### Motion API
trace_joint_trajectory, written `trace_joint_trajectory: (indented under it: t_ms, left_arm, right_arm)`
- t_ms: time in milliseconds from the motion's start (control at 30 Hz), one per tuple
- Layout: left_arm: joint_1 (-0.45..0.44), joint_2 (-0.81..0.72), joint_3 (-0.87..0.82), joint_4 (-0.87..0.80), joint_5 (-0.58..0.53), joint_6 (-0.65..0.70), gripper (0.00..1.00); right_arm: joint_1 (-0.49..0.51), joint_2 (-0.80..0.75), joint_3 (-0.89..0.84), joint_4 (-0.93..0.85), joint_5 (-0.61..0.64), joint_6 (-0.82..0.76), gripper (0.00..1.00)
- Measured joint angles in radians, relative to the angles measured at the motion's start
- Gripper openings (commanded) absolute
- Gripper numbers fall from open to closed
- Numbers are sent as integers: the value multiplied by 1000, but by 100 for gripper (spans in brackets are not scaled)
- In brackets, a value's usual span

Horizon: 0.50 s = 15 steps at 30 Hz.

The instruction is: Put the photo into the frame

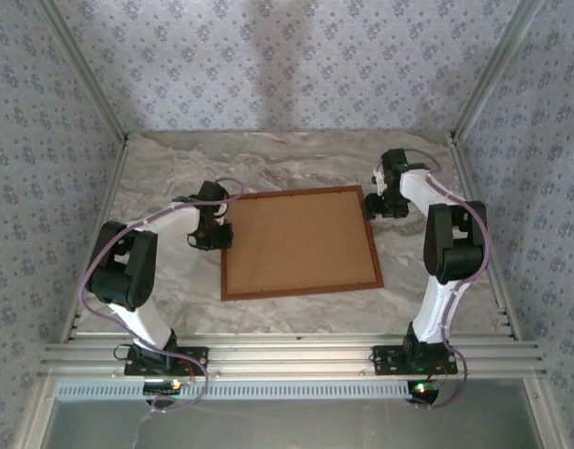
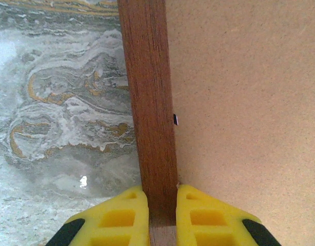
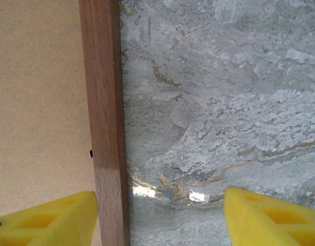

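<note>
The frame [image 1: 301, 291] lies back side up at the middle of the marble counter [image 1: 268, 173], its plain brown backing board [image 1: 301, 241] showing. The left jaws are clenched on the frame's 9 o'clock rail, towards its far end, with the yellow fingers [image 2: 121, 218] pressed against both sides of the wood. The right jaws stand released at the 2 o'clock corner, straddling the right-hand rail. One finger is over the backing board and the other over bare counter, well apart from the wood.
</note>
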Motion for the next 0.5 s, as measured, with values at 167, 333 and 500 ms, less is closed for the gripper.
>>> trace_joint_trajectory:
  t_ms: [167,333,500]
  left_arm:
    - [0,3,4,-5,0,3,15]
    - [0,4,5,-6,0,3,15]
    - [0,5,6,-6,0,3,15]
  right_arm:
    - [0,28,34,-3,2,-11,67]
    - [0,61,66,-8,9,-19,67]
    - [3,78,83,-8,12,-26,67]
